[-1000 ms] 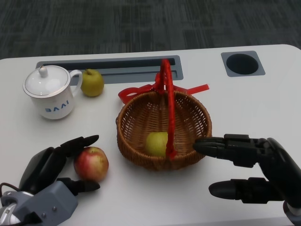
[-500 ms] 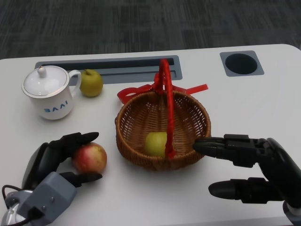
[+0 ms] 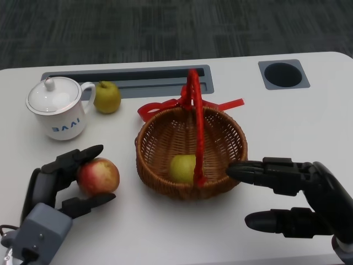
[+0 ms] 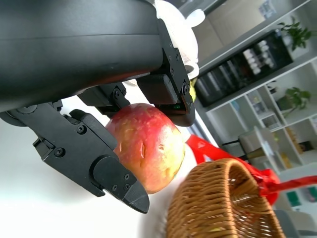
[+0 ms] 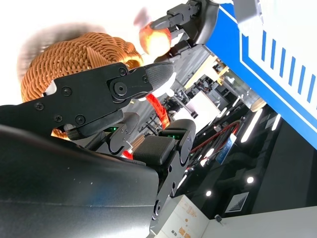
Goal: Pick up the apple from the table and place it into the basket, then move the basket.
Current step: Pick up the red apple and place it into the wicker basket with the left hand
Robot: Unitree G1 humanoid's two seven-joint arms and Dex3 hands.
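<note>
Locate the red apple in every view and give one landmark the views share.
Head view: red apple at lower left, held in the left hand.
Left wrist view: centre, between black fingers.
Right wrist view: small, near the top, in the far hand.
Shared landmark: wicker basket.

The basket [image 3: 220,138] is rough woven wicker with a glossy red plastic handle [image 3: 196,124]. The apple [image 3: 98,176] has smooth, faintly shiny skin. The cup [image 3: 58,110] looks like glazed white ceramic. The worktop [image 3: 309,127] is smooth and matt white.
</note>
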